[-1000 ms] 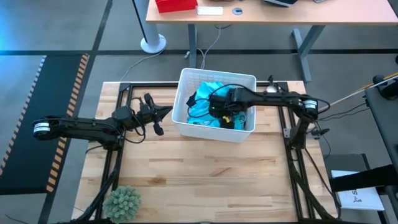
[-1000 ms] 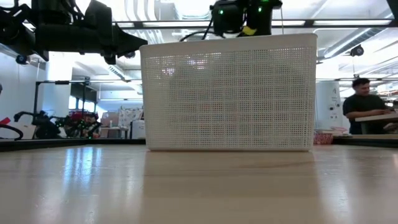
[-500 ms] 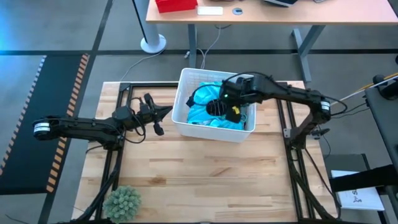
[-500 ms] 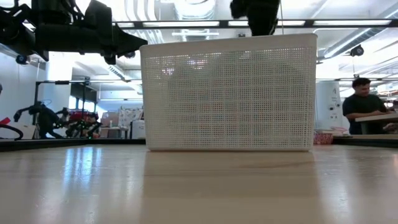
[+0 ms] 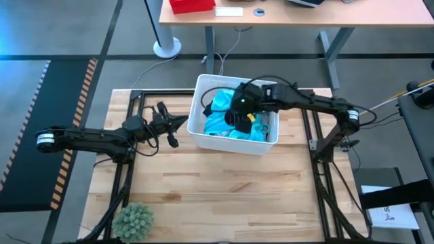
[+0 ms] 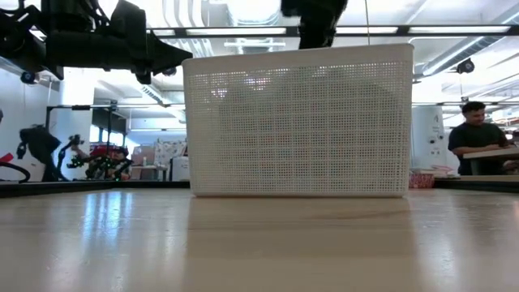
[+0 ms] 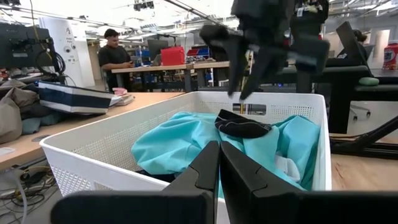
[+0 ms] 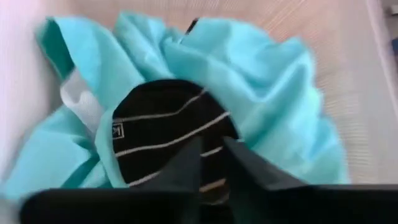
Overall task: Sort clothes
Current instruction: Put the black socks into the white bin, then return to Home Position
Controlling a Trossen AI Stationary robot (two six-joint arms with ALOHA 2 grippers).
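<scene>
so, right fingers [image 8: 211,163] now nearly pinched together, a moment ago spread wide, hovering right above the dark striped sock [image 8: 168,140] lying on the turquoise garment [image 7: 186,140] in the basket [image 5: 234,139]. nothing visibly grasped, so sorting barely started. left fingers [image 7: 217,177] clenched, parked beside.

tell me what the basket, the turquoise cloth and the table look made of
Basket: looks like white moulded plastic, matte, its walls pierced with fine rows of holes.
Turquoise cloth: soft thin fabric, probably a knit, lying in loose folds.
Table: pale wood, jointed strips with visible grain, light sheen.
</scene>
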